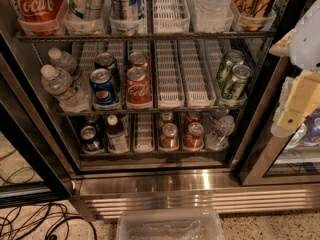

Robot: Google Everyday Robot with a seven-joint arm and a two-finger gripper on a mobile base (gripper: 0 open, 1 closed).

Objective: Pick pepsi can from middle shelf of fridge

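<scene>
The fridge [200, 184] stands open in front of me, with black frames and a ribbed steel base. The middle shelf [170, 74] holds white slotted lane trays. The pepsi can [103, 87] is blue with a round logo and stands at the front of the second lane from the left, with another dark can [106, 61] behind it. My gripper [295, 109] is at the right edge of the view, outside the fridge, level with the middle shelf and far right of the pepsi can.
Two red Coca-Cola cans [138, 86] stand right of the pepsi can, water bottles [60, 86] left of it, green cans [232, 79] at the shelf's right. The lower shelf holds cans and bottles. A clear plastic bin [170, 225] and cables [30, 224] lie on the floor.
</scene>
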